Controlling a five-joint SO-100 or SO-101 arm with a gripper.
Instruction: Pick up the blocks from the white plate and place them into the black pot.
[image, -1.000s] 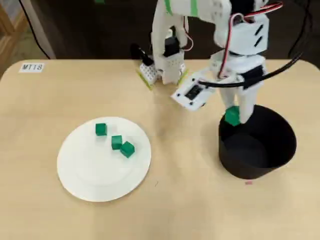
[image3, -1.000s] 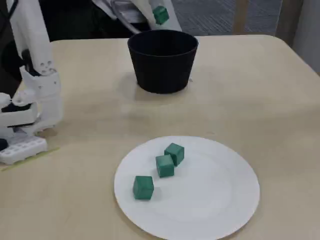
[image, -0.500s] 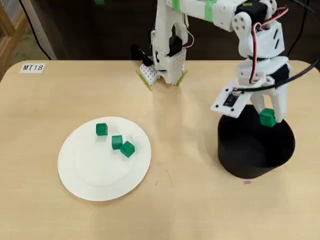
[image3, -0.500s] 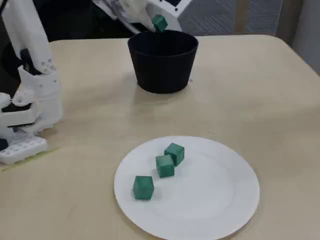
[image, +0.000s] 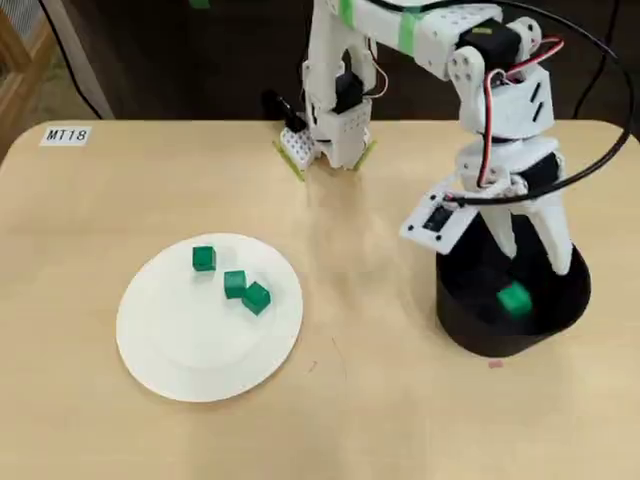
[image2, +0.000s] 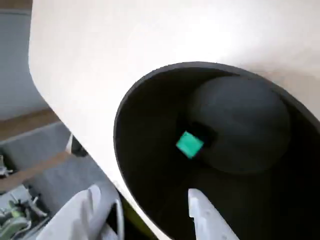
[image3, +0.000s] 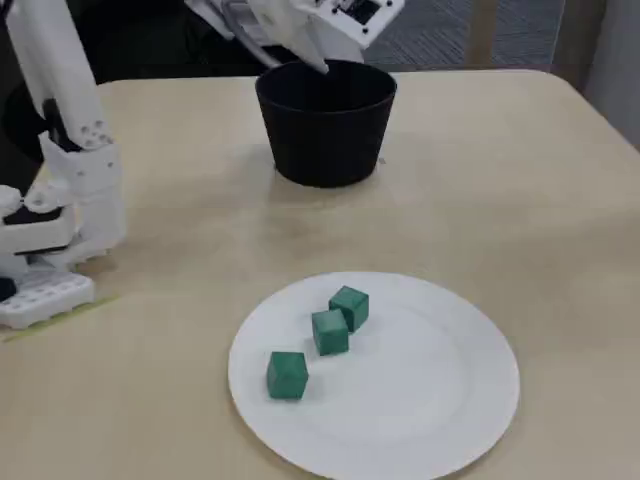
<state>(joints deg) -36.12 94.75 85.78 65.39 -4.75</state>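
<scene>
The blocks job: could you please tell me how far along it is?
Done: one green block lies inside the black pot. In hand: nothing; the end effector hangs open over the pot. Left: three blocks on the white plate.

Black pot (image2: 150, 150) on tan table (image2: 125, 50), one green block (image2: 189, 144) inside — white fingers (image2: 205, 215) spread below.

A pale wooden table (image: 120, 420) with rounded corners is filling the overhead view, bearing a small white label (image: 65, 134) at its far left, while grey flooring (image3: 430, 30) is showing beyond it in the fixed view.
</scene>
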